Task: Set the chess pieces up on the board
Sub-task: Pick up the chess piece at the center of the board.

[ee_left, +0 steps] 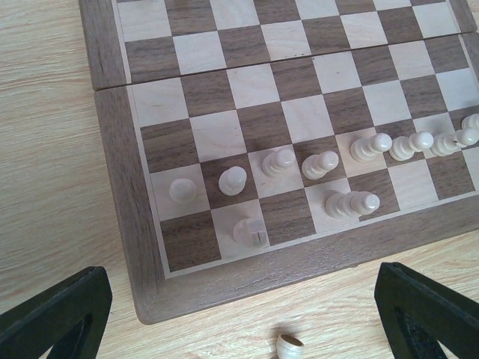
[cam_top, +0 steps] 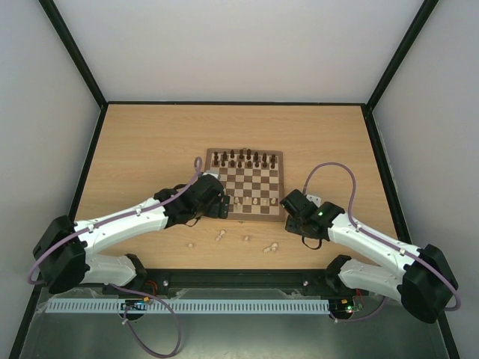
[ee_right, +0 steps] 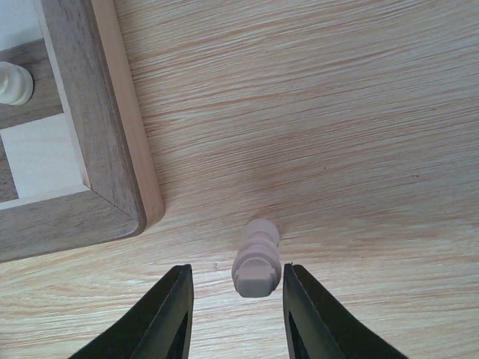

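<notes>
**A:** The right gripper (ee_right: 236, 273), how far apart are its jaws?

**B:** Partly closed. Its 2 black fingers (ee_right: 168, 314) stand on either side of 1 pale chess piece (ee_right: 257, 258). The piece lies on its side on the table (ee_right: 337, 112), just off a corner of the board (ee_right: 90, 202). A sliver of wood grain shows between the piece and the right-hand finger, and a wider strip shows on the other side. The jaws bracket it without pinching it.

**A:** And the left gripper (ee_left: 239, 277)?

**B:** Spread wide and holding nothing. It hangs over the board's near-left corner. A second loose piece (ee_left: 289, 345) lies on the table just below the board's edge, between the fingers and touching neither.

**A:** Where are the other pale pieces?

**B:** A row of pawns (ee_left: 320, 164) stands upright on the board, with 2 more pieces on the nearest row behind them. A few strays (cam_top: 220, 235) lie on the table in front of the board. The dark pieces (cam_top: 243, 158) line the far edge.
</notes>
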